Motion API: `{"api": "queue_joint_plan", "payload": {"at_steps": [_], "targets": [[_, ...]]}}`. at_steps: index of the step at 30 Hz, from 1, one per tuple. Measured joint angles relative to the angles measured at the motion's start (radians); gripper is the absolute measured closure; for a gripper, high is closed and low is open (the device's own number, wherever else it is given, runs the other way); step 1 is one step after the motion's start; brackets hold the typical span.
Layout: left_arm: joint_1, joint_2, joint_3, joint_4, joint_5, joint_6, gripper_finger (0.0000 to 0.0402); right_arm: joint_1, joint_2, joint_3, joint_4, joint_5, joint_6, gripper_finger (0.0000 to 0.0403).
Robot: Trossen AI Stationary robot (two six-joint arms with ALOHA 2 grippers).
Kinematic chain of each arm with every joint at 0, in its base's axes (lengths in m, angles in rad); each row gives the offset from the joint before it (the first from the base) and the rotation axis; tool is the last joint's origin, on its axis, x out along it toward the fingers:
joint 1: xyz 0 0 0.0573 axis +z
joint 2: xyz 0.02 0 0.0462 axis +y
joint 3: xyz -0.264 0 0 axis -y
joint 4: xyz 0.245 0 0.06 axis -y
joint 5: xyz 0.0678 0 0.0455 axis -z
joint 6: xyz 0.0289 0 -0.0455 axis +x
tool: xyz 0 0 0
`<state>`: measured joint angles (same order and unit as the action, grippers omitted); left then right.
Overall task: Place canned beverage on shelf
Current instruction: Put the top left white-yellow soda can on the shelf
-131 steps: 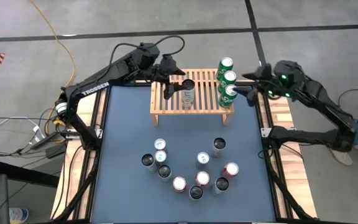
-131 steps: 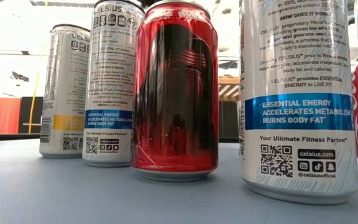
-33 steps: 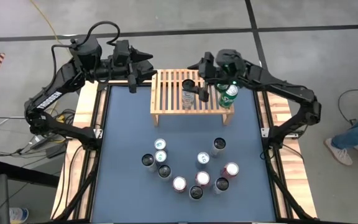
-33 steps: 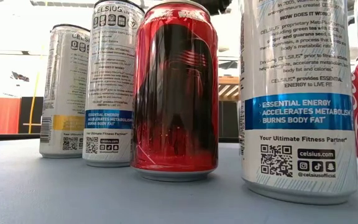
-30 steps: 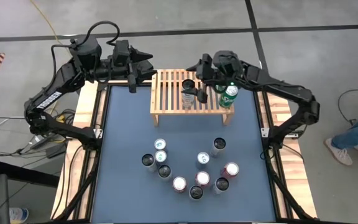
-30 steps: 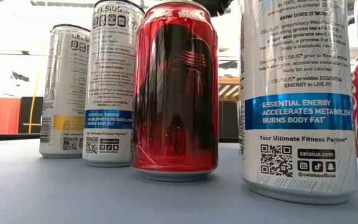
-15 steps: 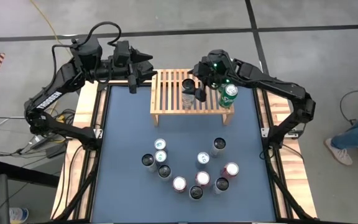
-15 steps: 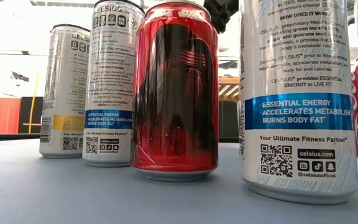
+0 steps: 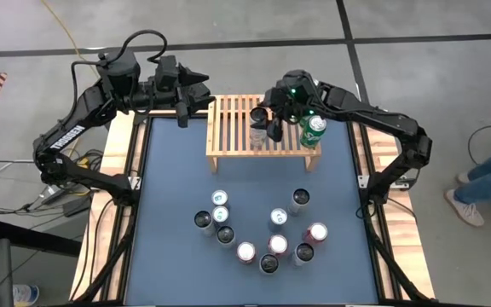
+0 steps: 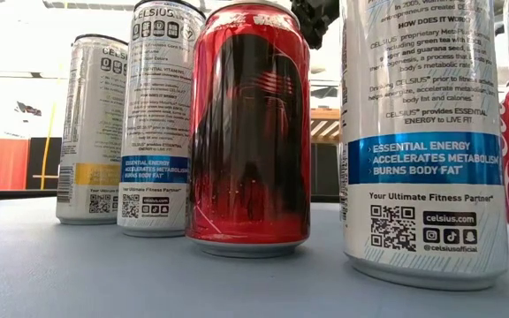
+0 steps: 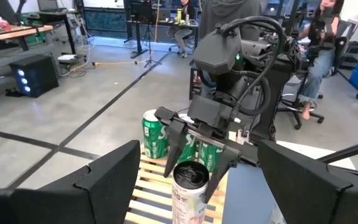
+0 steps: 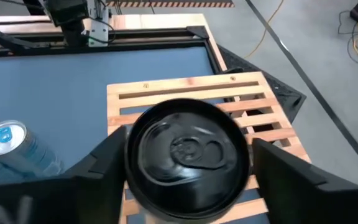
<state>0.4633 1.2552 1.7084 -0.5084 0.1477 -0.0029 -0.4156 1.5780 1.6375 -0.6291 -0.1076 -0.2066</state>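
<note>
Here right pincer (image 12: pixel 185 163) straddles black-lidded round can (image 12: pixel 188 158) on slatted wood shelf (image 9: pixel 228 128), fingers spread, grip unclear.

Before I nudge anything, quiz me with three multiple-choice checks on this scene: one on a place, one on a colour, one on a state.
1. Where is the right gripper?
A. Over the cans on the blue mat
B. At the black-topped can on the shelf
C. Off the table, over the floor

2. What colour are the cans at the shelf's right end?
A. Red
B. Blue
C. Green

3. What state is the left gripper in?
A. Open and empty
B. Shut on a can
C. Shut on a slat of the shelf

Answers:
1 B: the right wrist view looks straight down on the can's black top, with the slats under it.
2 C: the left wrist view shows green cans standing behind the black-topped one.
3 A: its fingers stand wide apart beside the shelf's left end, with nothing between them.
</note>
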Motion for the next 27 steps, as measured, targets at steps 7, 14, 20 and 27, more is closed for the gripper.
{"api": "queue_joint_plan", "payload": {"at_steps": [7, 14, 20, 27], "targets": [[0.0, 0.0, 0.0, -0.017, -0.006, 0.007, 0.009, 0.0, 0.0, 0.0, -0.005, 0.001, -0.002, 0.0228], [0.0, 0.0, 0.0, -0.018, -0.006, 0.007, 0.009, 0.0, -0.008, 0.0, -0.01, 0.003, -0.011, 0.0242], [0.0, 0.0, 0.0, -0.018, -0.016, 0.007, 0.009, -0.02, -0.051, 0.0, -0.019, 0.003, -0.035, 0.0242], [0.0, 0.0, 0.0, -0.017, -0.032, 0.005, 0.009, -0.106, -0.099, 0.0, -0.023, 0.003, -0.082, 0.0242]]}}
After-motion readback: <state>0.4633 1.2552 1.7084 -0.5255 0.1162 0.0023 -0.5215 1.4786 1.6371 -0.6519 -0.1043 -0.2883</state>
